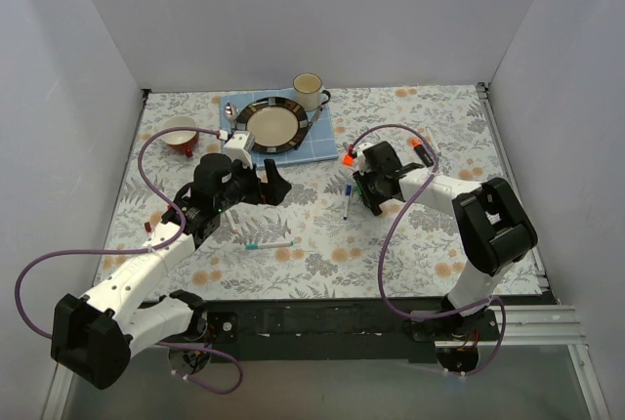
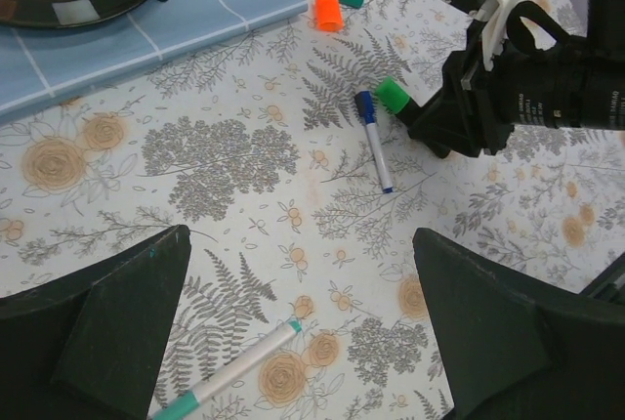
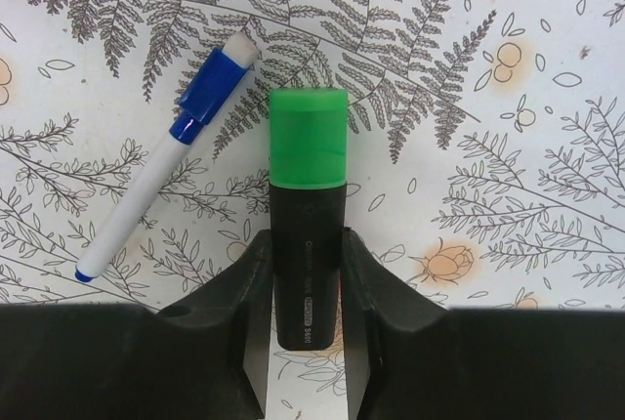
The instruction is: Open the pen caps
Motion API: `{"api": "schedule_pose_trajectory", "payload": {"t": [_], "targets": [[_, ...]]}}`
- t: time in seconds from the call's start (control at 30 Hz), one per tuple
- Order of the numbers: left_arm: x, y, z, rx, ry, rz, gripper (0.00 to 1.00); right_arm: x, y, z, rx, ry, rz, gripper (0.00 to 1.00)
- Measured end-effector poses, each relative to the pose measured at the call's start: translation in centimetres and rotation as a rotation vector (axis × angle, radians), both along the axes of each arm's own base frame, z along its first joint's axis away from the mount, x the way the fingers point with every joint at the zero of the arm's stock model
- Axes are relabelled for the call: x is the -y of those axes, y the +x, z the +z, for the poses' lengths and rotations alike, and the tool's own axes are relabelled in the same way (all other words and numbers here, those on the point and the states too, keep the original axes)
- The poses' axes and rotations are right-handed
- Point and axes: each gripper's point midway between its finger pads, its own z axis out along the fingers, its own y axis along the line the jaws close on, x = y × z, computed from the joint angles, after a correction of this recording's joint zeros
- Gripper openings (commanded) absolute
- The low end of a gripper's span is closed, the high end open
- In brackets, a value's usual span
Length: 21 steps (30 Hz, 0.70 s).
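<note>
The stubby black marker [image 3: 308, 283] lies on the floral cloth [image 3: 508, 147], right of the table's middle. Its smooth, boxy green cap [image 3: 308, 137] points straight away from the right gripper [image 3: 306, 244], whose matte black fingers pinch the barrel from both sides. A slim white pen [image 3: 146, 215] with a blue cap [image 3: 210, 93] lies slanted just beside it. The left gripper [image 2: 303, 332] hangs spread wide.

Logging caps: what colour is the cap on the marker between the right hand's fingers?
Green cap on a black marker; clearest in right wrist view.
</note>
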Motion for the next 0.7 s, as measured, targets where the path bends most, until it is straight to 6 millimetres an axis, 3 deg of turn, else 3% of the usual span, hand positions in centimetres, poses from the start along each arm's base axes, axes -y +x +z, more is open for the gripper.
{"api": "schedule_pose_trajectory", "payload": {"t": [0.13,0.33,0.5,0.53,0.6,0.67,0.7], "targets": [[1.1,-0.9,-0.6,-0.051,-0.07,-0.038,0.98,0.3,0.5,0.0,-0.021,0.054,-0.004,0.01],[4.1,-3.0,-3.2,-0.214,-0.322,-0.1,0.98,2.3,0.4,0.6,-0.061,0.131,-0.003,0.01],[7.3,-3.1,-6.7,-0.408,-0.521,-0.084,0.95,1.7,-1.1,5.1,-0.017,0.285,0.174,0.01],[8.3,-3.0,-7.0,-0.429,-0.54,-0.084,0.89,1.3,-1.3,6.2,0.006,0.32,0.218,0.01],[10.2,-2.9,-7.0,-0.449,-0.56,-0.097,0.81,0.7,-1.9,8.1,0.048,0.376,0.297,0.01],[12.5,-2.1,-6.1,-0.439,-0.589,-0.115,0.7,0.0,-2.7,9.3,0.065,0.42,0.361,0.01],[13.8,-1.4,-5.2,-0.422,-0.61,-0.124,0.7,-0.3,-3.0,9.6,0.069,0.437,0.39,0.01]]}}
